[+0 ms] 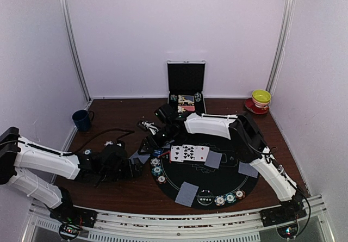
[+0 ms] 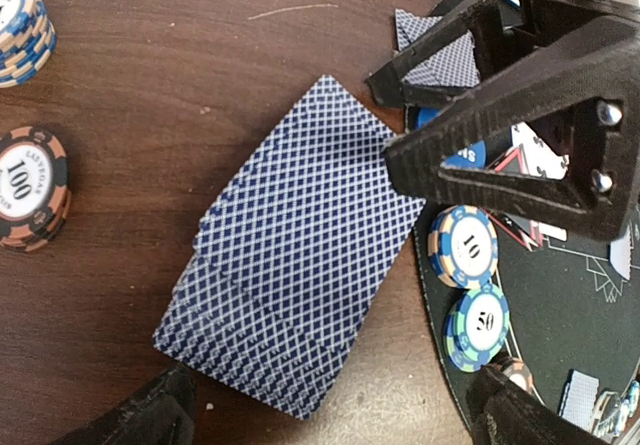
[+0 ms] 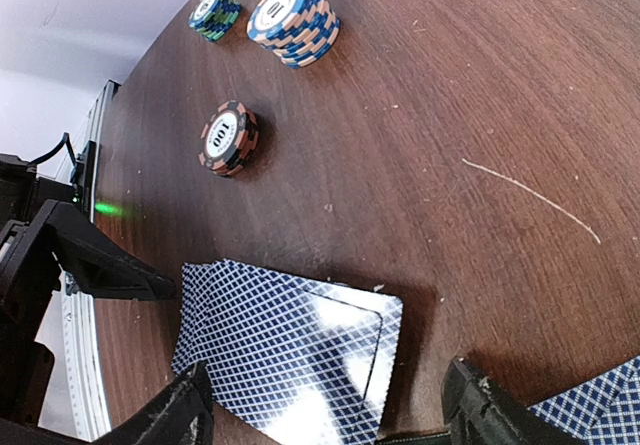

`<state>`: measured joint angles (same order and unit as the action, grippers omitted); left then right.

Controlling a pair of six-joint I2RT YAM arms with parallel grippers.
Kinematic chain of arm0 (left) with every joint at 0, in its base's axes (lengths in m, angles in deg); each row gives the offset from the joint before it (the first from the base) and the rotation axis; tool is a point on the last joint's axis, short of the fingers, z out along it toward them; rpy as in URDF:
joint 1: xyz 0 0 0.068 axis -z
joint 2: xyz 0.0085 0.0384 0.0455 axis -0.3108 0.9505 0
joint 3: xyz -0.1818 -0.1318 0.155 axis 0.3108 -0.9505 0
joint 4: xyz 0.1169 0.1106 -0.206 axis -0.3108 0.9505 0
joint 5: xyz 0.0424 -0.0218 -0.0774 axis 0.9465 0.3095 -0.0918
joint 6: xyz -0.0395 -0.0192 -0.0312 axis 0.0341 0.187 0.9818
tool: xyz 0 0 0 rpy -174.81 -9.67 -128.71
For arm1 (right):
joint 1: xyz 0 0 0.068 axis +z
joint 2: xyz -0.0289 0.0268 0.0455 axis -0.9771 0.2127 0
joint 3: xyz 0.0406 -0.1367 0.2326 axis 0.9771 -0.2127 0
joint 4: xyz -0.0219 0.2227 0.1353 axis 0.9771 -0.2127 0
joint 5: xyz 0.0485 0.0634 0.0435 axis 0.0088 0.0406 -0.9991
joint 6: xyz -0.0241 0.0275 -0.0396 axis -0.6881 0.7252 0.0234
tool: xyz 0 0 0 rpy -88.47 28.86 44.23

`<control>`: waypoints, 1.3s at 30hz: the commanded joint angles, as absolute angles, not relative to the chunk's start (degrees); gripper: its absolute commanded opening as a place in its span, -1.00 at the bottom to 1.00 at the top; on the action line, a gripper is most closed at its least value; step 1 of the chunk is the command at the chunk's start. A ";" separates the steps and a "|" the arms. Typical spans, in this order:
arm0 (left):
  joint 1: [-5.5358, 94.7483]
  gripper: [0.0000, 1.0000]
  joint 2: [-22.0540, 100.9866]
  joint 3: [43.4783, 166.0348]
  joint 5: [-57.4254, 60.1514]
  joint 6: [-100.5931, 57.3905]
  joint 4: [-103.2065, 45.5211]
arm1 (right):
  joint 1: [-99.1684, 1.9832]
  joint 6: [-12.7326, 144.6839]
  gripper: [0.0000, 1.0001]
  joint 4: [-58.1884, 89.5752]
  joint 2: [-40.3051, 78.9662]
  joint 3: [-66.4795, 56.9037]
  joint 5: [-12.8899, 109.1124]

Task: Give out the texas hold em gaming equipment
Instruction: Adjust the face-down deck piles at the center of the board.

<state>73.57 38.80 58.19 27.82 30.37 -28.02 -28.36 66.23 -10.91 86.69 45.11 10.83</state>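
Wrist views show left gripper (image 2: pixel 330 420) and right gripper (image 3: pixel 330 410), jaws apart, at a card deck (image 2: pixel 290 275) indistinct from overhead.

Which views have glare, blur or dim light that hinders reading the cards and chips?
Right wrist: bright glare patches wash out part of the deck's pattern, but the numbers on the chips stay readable. Left wrist: even light, deck and chips sharp. Top external: soft and dim, the dark mat swallows detail and chip values are unreadable.
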 commanded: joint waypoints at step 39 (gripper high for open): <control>77.26 0.96 43.53 59.10 32.91 37.04 -30.50 | -26.22 63.21 0.60 -14.30 87.37 45.46 11.82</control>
<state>77.09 41.64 57.82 31.45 37.03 -29.94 -27.26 63.74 -11.59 86.69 45.22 11.04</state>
